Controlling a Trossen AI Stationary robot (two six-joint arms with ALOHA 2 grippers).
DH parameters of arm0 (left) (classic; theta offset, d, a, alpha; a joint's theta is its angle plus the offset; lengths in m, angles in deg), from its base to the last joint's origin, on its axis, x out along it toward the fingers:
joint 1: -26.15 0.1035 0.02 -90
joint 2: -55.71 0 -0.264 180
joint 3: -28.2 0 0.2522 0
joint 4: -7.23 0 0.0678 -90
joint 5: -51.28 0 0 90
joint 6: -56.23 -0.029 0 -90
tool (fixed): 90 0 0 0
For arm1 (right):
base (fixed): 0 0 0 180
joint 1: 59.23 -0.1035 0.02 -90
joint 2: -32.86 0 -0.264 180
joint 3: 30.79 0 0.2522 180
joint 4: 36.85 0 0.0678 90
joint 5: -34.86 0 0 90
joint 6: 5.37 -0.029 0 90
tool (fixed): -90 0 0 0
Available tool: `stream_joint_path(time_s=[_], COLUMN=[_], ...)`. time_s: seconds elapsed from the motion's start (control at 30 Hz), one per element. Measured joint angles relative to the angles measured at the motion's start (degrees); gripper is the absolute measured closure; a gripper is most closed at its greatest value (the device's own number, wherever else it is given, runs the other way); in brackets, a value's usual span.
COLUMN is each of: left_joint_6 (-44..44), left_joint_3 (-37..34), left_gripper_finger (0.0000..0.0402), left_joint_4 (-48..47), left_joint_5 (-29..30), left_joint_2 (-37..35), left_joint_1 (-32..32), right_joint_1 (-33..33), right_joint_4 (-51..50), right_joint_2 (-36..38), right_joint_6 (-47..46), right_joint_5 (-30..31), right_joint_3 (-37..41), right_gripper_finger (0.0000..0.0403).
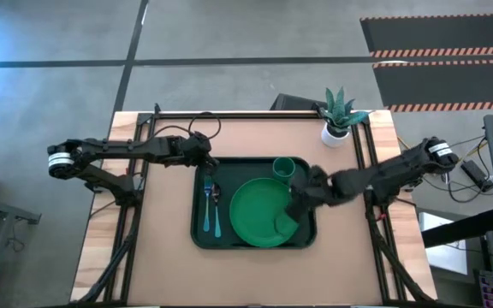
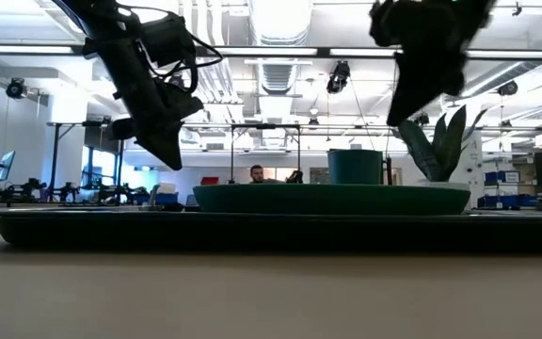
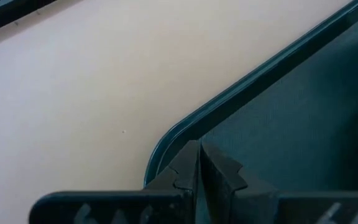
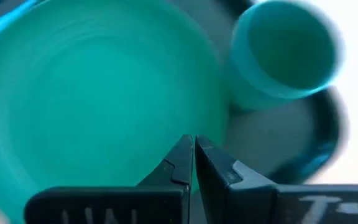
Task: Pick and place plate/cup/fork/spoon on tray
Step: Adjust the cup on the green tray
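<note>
Pale wood surface (image 1: pixel 109 248) beneath the left claw (image 1: pixel 205 162) and the right claw (image 1: pixel 296 204), framed by black rails. All round it, well beyond both claws, grey concrete floor (image 1: pixel 229 34) crossed by dark seams. Far out past the right claw, black mat (image 1: pixel 439 38) edged with orange-and-white hazard stripes. Near the right claw, at the surface's far edge, white pot with a spiky plant (image 1: pixel 339 120). Seen level across the surface, high above both claws, white ceiling with long strip lights (image 2: pixel 280 14) and ducts. Far behind, open workshop with desks, a screen (image 2: pixel 6 165) and a person (image 2: pixel 257 173).
</note>
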Motion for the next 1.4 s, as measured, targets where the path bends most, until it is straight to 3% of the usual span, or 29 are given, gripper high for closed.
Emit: stream_joint_path(time_s=[0.27, 0.5, 0.7, 1.4], left_joint_6=[-0.01, -0.17, -0.19, -0.21], left_joint_3=[-0.11, -0.22, -0.35, -0.37], left_gripper_finger=[0.0402, 0.0402, 0.0402, 0.0402], left_joint_4=[-0.04, -0.03, -0.08, -0.08], left_joint_5=[0.0, 0.0, 0.0, 0.0], left_joint_2=[0.0, -0.02, -0.02, -0.09], left_joint_1=[0.0, 0.0, 0.0, -0.04], right_joint_1=[13.08, 20.14, 21.34, 23.8], right_joint_4=[-2.05, -2.42, -2.77, -2.42], right_joint_2=[2.15, -0.51, -3.28, -0.11], right_joint_6=[15.66, 20.56, 20.83, 22.58], right_joint_5=[-2.11, -9.24, -13.25, -12.14], right_joint_3=[-5.62, -6.54, -3.68, -2.9], right_gripper_finger=[0.0385, 0.0322, 0.029, 0.0286])
